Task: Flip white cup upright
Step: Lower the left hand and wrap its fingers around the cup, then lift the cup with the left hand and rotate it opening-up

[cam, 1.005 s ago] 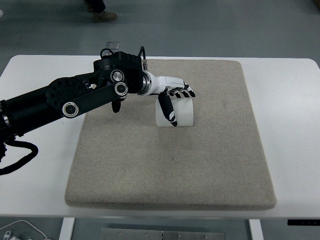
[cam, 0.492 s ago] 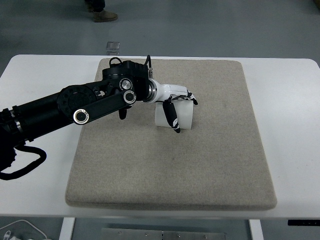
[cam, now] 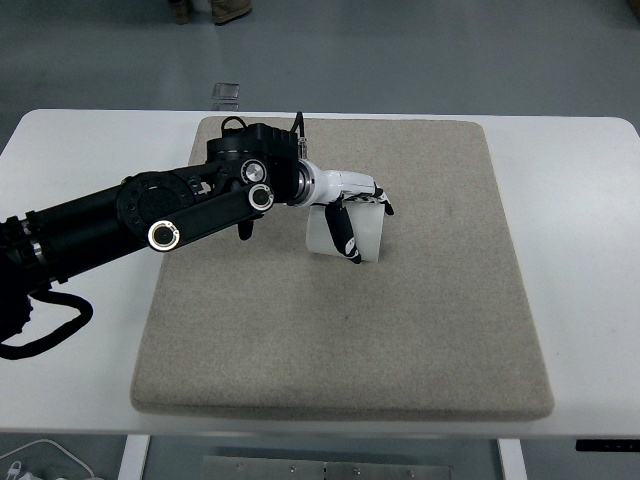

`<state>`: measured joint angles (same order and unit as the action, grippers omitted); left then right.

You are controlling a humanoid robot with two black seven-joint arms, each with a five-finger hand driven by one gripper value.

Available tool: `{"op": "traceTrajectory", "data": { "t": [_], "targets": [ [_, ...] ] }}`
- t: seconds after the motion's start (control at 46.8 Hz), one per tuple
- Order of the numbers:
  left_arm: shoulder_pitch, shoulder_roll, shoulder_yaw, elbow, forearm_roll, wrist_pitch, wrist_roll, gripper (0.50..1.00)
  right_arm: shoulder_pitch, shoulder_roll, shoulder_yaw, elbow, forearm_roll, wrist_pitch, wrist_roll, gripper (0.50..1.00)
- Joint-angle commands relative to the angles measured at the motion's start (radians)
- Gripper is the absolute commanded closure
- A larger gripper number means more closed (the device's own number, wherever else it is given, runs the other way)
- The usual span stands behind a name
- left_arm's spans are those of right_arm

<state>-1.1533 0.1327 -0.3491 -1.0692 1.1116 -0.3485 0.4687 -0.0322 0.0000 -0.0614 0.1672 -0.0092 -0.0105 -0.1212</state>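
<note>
A white cup point(cam: 362, 235) lies on the beige mat point(cam: 340, 330), a little above its middle, slightly tilted. My left hand point(cam: 355, 208) reaches in from the left on a black arm and is shut on the cup: the thumb point(cam: 346, 236) presses on its front side, the other fingers wrap over its top edge. The cup's opening cannot be made out. The right arm does not show.
The mat lies on a white table point(cam: 580, 200). A small clear object point(cam: 227, 93) sits just beyond the table's far edge. A person's shoes point(cam: 228, 10) show on the floor at the top. Cables point(cam: 45, 325) hang at the left front.
The arm moved forward and right a second ago, then settled. The cup has shifted slightly left and tilted in the hand's grasp. The person's shoes moved up.
</note>
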Motion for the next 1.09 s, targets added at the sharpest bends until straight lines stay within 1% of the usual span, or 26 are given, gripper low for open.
{"op": "traceTrajectory", "data": {
  "t": [0.0,0.299,0.642,0.791,0.92,1.07],
  "targets": [
    [-0.003,0.002,-0.008,0.000,-0.013,0.000,-0.005,1.000,0.000,0.000,0.000,0.000,0.000,0.000,0.000,0.570],
    [-0.003,0.041,-0.120,0.002,-0.065,-0.012,-0.005,1.000,0.000,0.000,0.000,0.000,0.000,0.000,0.000,0.570],
    [-0.006,0.100,-0.237,0.008,-0.243,-0.014,-0.010,1.000,0.000,0.000,0.000,0.000,0.000,0.001,0.000,0.570],
    [0.007,0.116,-0.307,0.012,-0.348,-0.015,-0.044,1.000,0.000,0.000,0.000,0.000,0.000,0.001,0.000,0.570],
    [0.023,0.139,-0.330,0.025,-0.452,-0.032,-0.087,1.000,0.000,0.000,0.000,0.000,0.000,0.000,0.000,0.570],
    [0.061,0.143,-0.384,0.063,-0.523,-0.046,-0.165,1.000,0.000,0.000,0.000,0.000,0.000,0.000,0.000,0.570]
  ]
}}
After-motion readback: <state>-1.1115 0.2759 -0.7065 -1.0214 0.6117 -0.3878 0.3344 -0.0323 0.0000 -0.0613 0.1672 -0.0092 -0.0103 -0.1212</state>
